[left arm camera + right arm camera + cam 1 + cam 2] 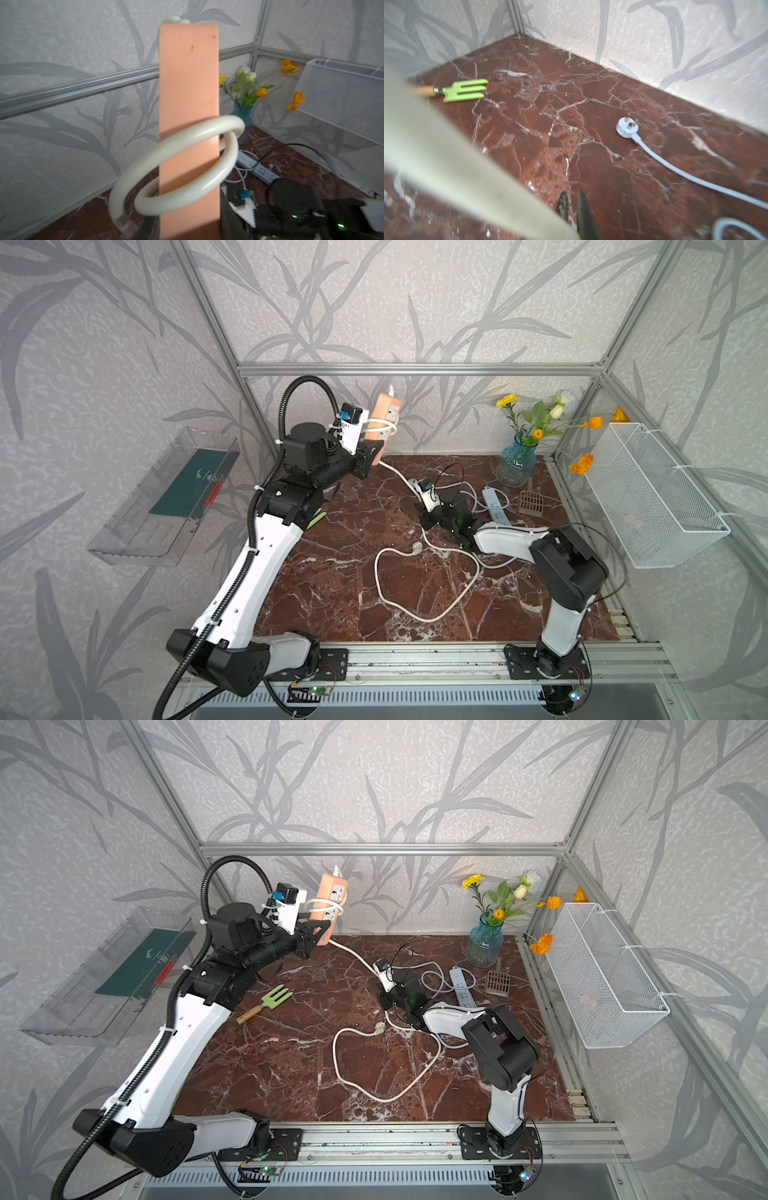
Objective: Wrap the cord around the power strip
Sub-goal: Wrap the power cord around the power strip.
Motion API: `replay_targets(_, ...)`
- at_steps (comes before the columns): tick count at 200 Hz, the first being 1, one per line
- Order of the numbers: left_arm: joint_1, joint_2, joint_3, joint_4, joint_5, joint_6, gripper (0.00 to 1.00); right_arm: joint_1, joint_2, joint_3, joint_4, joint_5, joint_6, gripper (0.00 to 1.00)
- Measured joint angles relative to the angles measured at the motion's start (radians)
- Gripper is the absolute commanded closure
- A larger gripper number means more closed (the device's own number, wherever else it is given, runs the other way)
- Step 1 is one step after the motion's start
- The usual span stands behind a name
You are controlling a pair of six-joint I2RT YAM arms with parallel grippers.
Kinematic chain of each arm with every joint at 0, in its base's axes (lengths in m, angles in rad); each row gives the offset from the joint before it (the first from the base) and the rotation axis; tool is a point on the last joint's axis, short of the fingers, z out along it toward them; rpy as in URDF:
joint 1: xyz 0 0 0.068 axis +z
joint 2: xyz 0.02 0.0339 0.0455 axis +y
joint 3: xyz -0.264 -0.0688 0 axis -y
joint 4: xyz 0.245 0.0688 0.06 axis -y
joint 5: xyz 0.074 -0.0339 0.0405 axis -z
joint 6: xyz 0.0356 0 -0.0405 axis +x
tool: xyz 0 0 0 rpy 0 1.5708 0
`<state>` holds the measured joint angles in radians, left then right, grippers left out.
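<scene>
While your left hand [371,452] clamps the lower end of the power strip [384,423], that smooth, peach-coloured slab stands upright above the far left of the tabletop [332,572], a red-brown marble surface veined in white. Two loose, round coils of the thick, glossy white cord [187,137] circle the strip's lower half. From there the cord slopes down to the middle of the tabletop and passes your right hand [572,195]. It then lies in one wide, irregular loop toward the near edge, ending in a flat, round plug [417,548] with its metal prongs showing. Your right hand is closed, its two dark, tapered fingers [563,204] almost meeting. The cord runs as a blurred pale band close beside them, and you cannot tell whether any of it is pinched. A slim white second strip [496,506] lies flat at the far right.
</scene>
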<state>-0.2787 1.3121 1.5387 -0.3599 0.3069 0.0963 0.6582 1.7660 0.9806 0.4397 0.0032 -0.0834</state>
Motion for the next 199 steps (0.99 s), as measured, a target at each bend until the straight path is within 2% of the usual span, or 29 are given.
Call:
replay_targets(24, 0.037, 0.071, 0.011, -0.064, -0.138, 0.056, 1.00, 0.045, -0.188, -0.103, -0.062, 0.105, -0.164, 1.00)
replay_targets(47, 0.045, 0.137, 0.008, -0.128, -0.235, 0.125, 1.00, 0.046, -0.335, -0.140, -0.119, 0.189, -0.279, 1.00)
replay_targets(84, 0.024, 0.144, -0.066, -0.182, -0.243, 0.179, 1.00, 0.023, -0.470, -0.064, -0.223, 0.241, -0.419, 1.00)
replay_targets(121, -0.063, 0.119, -0.159, -0.214, -0.200, 0.220, 1.00, 0.027, -0.443, 0.211, -0.293, 0.174, -0.501, 1.00)
replay_targets(158, -0.198, 0.103, -0.176, -0.231, -0.060, 0.305, 1.00, 0.015, -0.307, 0.525, -0.385, 0.020, -0.508, 1.00)
replay_targets(176, -0.241, 0.050, -0.232, -0.219, 0.043, 0.325, 1.00, -0.035, -0.225, 0.638, -0.428, -0.066, -0.460, 1.00)
replay_targets(199, -0.266, -0.025, -0.264, -0.200, 0.167, 0.319, 1.00, -0.155, -0.096, 0.756, -0.494, -0.208, -0.351, 1.00)
